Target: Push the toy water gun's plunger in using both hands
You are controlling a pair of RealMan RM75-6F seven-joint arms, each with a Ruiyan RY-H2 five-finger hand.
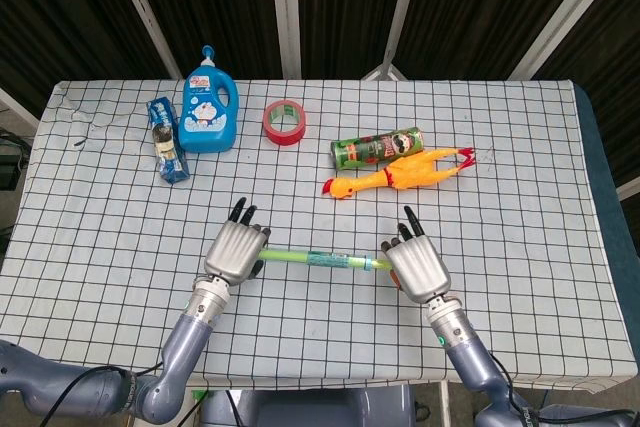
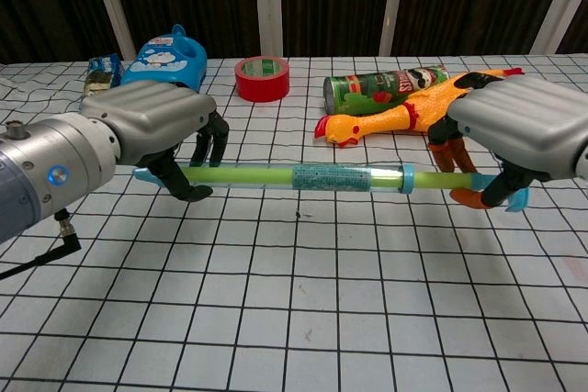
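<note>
Above the checked surface (image 2: pixel 303 319), near its front, the toy water gun (image 2: pixel 303 176) hangs level, its barrel end gripped by the left hand (image 2: pixel 152 126) and its plunger end by the right hand (image 2: pixel 528 130). Behind lies a rubber chicken (image 2: pixel 395 117).

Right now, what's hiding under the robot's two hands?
Each hand covers one end of the toy water gun. The left hand grips the green tube end, the right hand the plunger end. The tips underneath are mostly hidden by fingers.

head: high, looking down, far | chest: low, forward, close | shared: table (image 1: pixel 520 147) middle
</note>
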